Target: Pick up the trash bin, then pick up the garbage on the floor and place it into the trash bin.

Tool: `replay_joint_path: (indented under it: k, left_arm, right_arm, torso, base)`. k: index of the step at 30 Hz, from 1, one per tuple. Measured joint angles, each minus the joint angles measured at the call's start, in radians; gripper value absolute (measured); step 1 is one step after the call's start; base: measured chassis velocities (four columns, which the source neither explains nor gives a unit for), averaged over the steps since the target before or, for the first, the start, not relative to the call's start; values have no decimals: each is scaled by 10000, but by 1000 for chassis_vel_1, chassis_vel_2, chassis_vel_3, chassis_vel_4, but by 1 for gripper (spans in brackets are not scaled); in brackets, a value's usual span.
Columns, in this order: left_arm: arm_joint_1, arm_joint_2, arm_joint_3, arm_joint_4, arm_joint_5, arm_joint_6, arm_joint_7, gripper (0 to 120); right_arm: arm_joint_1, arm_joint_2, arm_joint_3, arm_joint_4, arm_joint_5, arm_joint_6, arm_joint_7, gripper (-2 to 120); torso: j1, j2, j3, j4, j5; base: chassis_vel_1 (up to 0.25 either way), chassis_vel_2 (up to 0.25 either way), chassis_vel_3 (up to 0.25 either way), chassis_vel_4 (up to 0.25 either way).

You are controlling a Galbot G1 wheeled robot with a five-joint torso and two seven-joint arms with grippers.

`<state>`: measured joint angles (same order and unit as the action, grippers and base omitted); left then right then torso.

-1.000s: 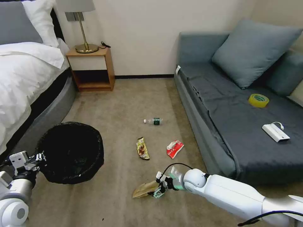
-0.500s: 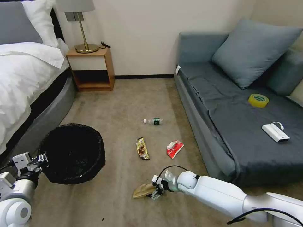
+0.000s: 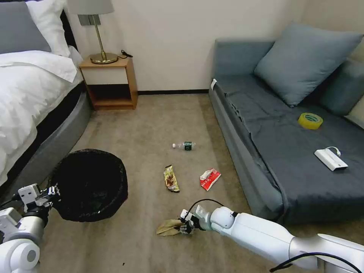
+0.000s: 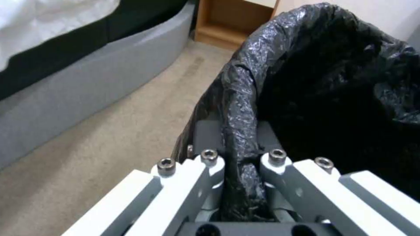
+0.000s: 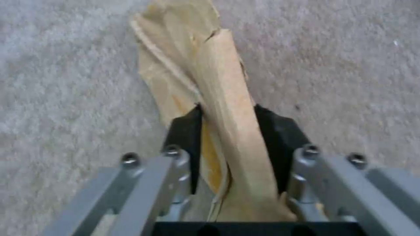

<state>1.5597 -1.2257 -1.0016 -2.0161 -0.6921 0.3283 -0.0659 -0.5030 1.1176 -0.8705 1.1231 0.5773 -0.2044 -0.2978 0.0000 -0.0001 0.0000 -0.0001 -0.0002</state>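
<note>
The right gripper [image 3: 184,226] is low over the carpet [image 3: 151,125], its black pads [image 5: 186,131] pressed against both sides of the crumpled brown paper bag [image 3: 168,227]. The bag's free end sticks out past the fingertips toward the bin's side; in the right wrist view the end nearest the palm is hidden behind the gripper's frame. Whether the bag's far tip touches the carpet cannot be told.

The left gripper [image 3: 51,190] is closed on the rim of the trash bin [image 3: 91,184] — the left wrist view shows a fold of the glossy black liner [image 4: 245,131] pinched between its two fingers. The bin's inside is one dark mass, so nothing in it can be made out, and its base is hidden by the liner and the rim.

Beyond the right gripper, farther from the robot, lie the other pieces: a gold-brown snack wrapper [image 3: 171,179], a red-and-white packet [image 3: 209,179] a little toward the sofa [image 3: 273,151], and farthest off a small clear bottle [image 3: 184,145] on its side with a green label. The printing on all three (wrapper, packet, label) is too small to read. A yellow tape roll [image 3: 310,121] and a white box [image 3: 330,159] with a cable rest on the sofa seat, well apart from both grippers.
</note>
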Motion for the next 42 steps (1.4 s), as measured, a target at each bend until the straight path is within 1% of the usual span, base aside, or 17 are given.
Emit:
replay_joint_path:
  k: [1, 3, 4, 7, 9, 12, 16, 17, 21, 22, 25, 28, 30, 32, 33, 35, 42]
  left_arm:
    - [-13, 17, 32, 16, -53, 17, -1, 4]
    - [-13, 17, 32, 16, -53, 17, -1, 4]
    - [-27, 27, 80, 27, -104, 64, -13, 4]
    - [-44, 28, 173, 27, -152, 134, -42, 4]
    - [-92, 6, 357, 26, -179, 202, -61, 4]
    - [-148, -30, 515, 39, -180, 248, -100, 4]
    - [-261, -35, 806, 139, -181, 333, -167, 4]
    - [-261, -35, 806, 139, -181, 333, -167, 4]
    - [-257, -117, 1098, 129, -143, 392, -204, 4]
    - [-257, -117, 1098, 129, -143, 392, -204, 4]
    - [-224, -195, 1347, 48, -51, 436, -246, 4]
    - [-215, -215, 1438, 8, 8, 448, -247, 4]
    - [-223, -264, 1686, -126, 206, 485, -288, 4]
    - [-224, -266, 1695, -131, 212, 486, -290, 4]
    - [-234, -290, 1792, -179, 275, 499, -320, 4]
    - [-258, -390, 2052, -308, 429, 528, -400, 4]
    - [-217, -515, 2241, -484, 516, 581, -478, 4]
  right_arm:
    - [-20, 86, 14, -21, -8, 16, 16, 25]
    - [-20, 86, 14, -21, -8, 16, 16, 25]
    - [-49, 161, 78, -22, -15, 31, 71, 16]
    - [-86, 151, 296, 104, -12, 33, 180, 8]
    - [-122, 26, 706, 380, -4, 77, 340, 0]
    - [-143, -189, 1021, 720, 2, 91, 464, 0]
    - [-222, -843, 1835, 1934, 128, 53, 879, 0]
    - [-222, -843, 1835, 1934, 128, 53, 879, 0]
    - [-441, -1403, 3256, 3282, -25, 122, 1324, 0]
    - [-441, -1403, 3256, 3282, -25, 122, 1324, 0]
    - [-415, -1546, 4037, 4314, 176, 140, 1645, 0]
    - [-326, -1584, 4165, 4688, 348, 139, 1771, 0]
    - [106, -1704, 4265, 5872, 1018, 68, 2197, 0]
    - [140, -1712, 4262, 5948, 1067, 64, 2221, 0]
    - [320, -1738, 4207, 6337, 1311, 51, 2354, 0]
    - [806, -1728, 3758, 7314, 2012, 14, 2720, 0]
    - [1116, -1499, 2749, 8228, 2430, -2, 3079, 0]
  torso:
    - [0, 1, -1, 1, 2]
    - [0, 1, -1, 1, 2]
    - [0, 1, 0, 2, 2]
    - [0, 1, 0, 2, 2]
    - [0, 0, 0, 2, 2]
    - [1, 1, 0, 1, 2]
    - [0, 0, 0, 1, 3]
    - [0, 0, 0, 1, 3]
    - [0, 1, 0, -1, 4]
    - [0, 1, 0, -1, 4]
    - [0, 2, 0, -1, 3]
    - [0, 2, -1, 1, 3]
    - [0, 2, 0, 2, 3]
    - [0, 2, 0, 2, 3]
    - [0, 2, -1, 2, 1]
    - [0, 3, -1, 0, 3]
    - [0, 3, -1, 1, 0]
  base:
    - [0, 0, 0, 0]
    - [0, 0, 0, 0]
    - [0, 0, 0, 0]
    - [0, 0, 0, 0]
    - [0, 0, 0, 0]
    - [0, 0, 0, 0]
    - [0, 0, 0, 0]
    - [0, 0, 0, 0]
    - [0, 0, 0, 0]
    - [0, 0, 0, 0]
    - [0, 0, 0, 0]
    - [0, 0, 0, 0]
    - [0, 0, 0, 0]
    - [0, 0, 0, 0]
    - [0, 0, 0, 0]
    - [0, 0, 0, 0]
    - [0, 0, 0, 0]
